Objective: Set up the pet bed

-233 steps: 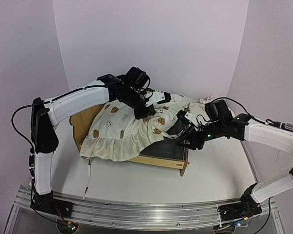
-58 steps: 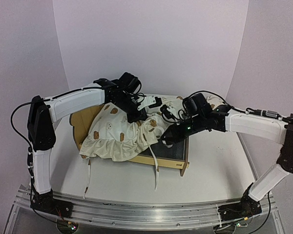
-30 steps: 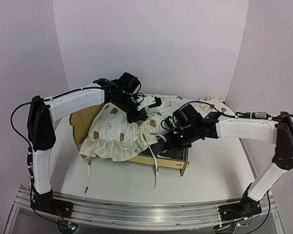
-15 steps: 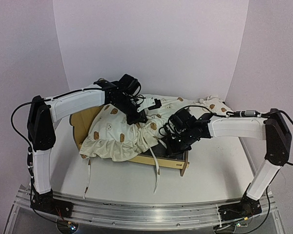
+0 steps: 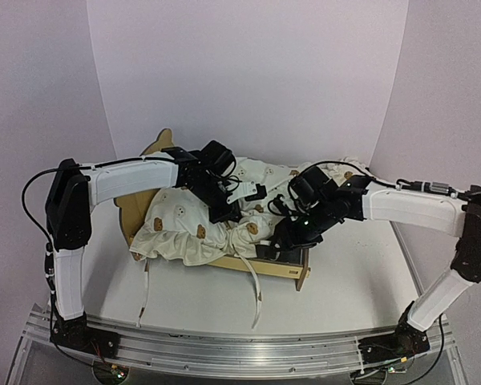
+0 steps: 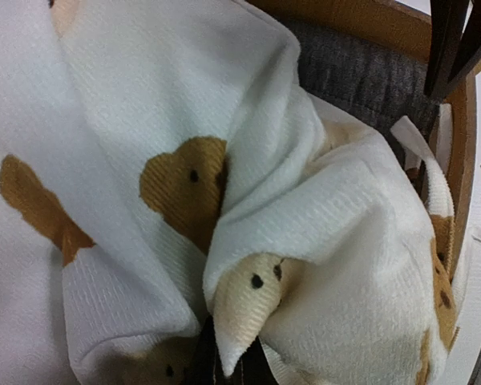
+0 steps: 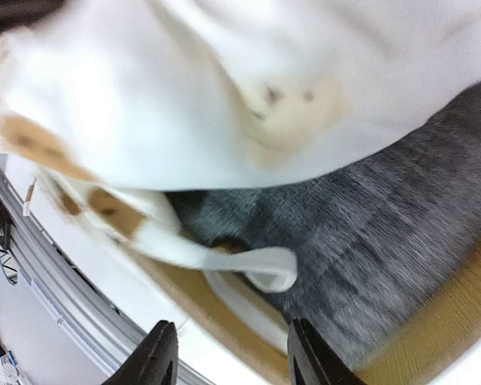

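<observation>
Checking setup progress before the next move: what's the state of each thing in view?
pet bed, upright, felt base bare at right end.
bear-print cushion, bunched up, draped across the frame, not flat.
tie strings, untied, trailing over the front edge.
small pillow, outside the bed, behind the right arm.
left gripper, shut on bear-print cushion.
right gripper, open, empty, above felt base.
</observation>
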Controlling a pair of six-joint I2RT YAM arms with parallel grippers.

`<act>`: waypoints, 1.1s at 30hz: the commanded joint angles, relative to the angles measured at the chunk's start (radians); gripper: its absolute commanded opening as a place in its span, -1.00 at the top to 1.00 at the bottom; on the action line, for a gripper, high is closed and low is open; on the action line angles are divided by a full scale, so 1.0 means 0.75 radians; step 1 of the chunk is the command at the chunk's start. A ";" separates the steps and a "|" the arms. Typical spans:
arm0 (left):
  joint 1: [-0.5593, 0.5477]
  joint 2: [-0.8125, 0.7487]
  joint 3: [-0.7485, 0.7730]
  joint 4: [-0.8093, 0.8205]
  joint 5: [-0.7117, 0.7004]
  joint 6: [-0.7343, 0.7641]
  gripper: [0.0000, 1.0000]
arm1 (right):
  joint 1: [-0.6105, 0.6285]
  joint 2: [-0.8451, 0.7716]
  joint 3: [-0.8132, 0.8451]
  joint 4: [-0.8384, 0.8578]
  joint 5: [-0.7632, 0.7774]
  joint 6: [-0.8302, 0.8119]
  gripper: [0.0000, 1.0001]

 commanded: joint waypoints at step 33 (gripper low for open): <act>-0.051 -0.034 -0.014 -0.066 -0.051 -0.017 1.00 | -0.015 0.142 -0.021 -0.050 -0.218 0.103 1.00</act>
